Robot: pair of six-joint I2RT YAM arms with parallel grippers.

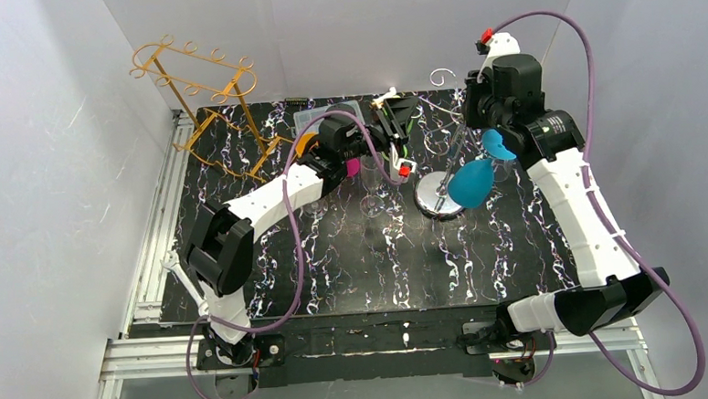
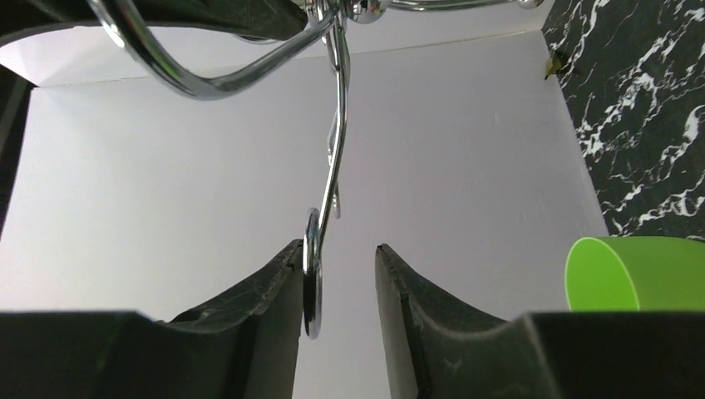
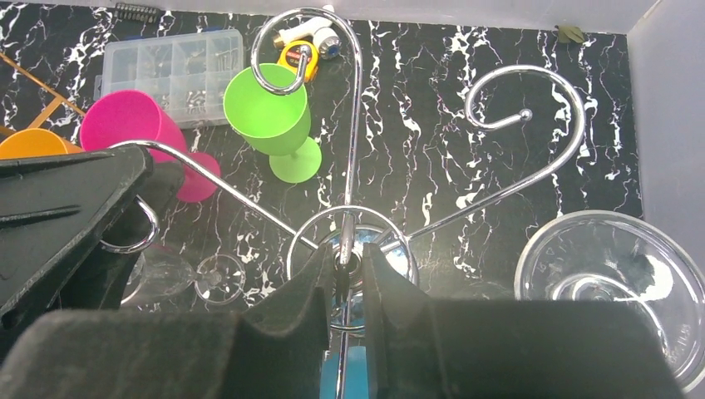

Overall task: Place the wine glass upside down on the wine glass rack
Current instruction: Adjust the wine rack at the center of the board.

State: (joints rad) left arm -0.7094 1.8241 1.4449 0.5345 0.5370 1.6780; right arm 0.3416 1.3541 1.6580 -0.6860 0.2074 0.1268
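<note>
Two racks stand on the marbled table (image 1: 354,273). A gold wire rack (image 1: 200,89) is at the far left, well apart from both arms. Next come orange (image 3: 33,143), pink (image 3: 133,125) and green (image 3: 266,108) plastic glasses, near a clear parts box (image 3: 175,71) and a yellow tape measure (image 3: 303,56) whose label is too small to read.

The left gripper (image 2: 338,249) is about a quarter open around a curled arm of the chrome wine glass rack (image 1: 435,200), and the curl touches one finger only. The clear wine glass (image 1: 372,185) stands upright on the table just left of the rack's base. The right gripper (image 3: 347,258) pinches the rack's centre post. A blue glass (image 1: 471,182) sits beside the post, foot above bowl.
</note>
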